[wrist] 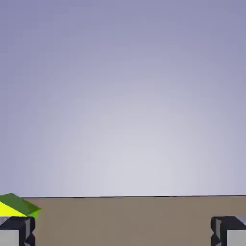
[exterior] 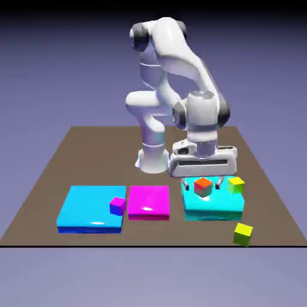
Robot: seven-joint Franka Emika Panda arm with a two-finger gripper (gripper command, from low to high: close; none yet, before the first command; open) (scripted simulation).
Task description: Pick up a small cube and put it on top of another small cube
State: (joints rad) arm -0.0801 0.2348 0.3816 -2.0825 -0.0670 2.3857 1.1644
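Small cube (exterior: 235,184) you want lies alone on the desk near its front edge, in front of the right-hand cyan slab (exterior: 213,208); in the hand view only its corner (wrist: 17,207) shows at lower left, touching the top of the left fingertip (wrist: 17,231).

Largest first: the brown desk (exterior: 90,156) has open room behind the slabs and along both side edges. The big cyan slab (exterior: 90,208) lies toward the exterior view's left, the magenta slab (exterior: 148,202) between the two cyan ones. Your hand hangs low over the right cyan slab, fingers spread apart with nothing between them in the hand view. An orange-red cube (exterior: 203,186) sits under the hand. The second small cube (exterior: 243,233) sits on the right-hand cyan slab, at its far corner toward the exterior view's right. A purple cube (exterior: 117,205) sits on the big slab's right edge.
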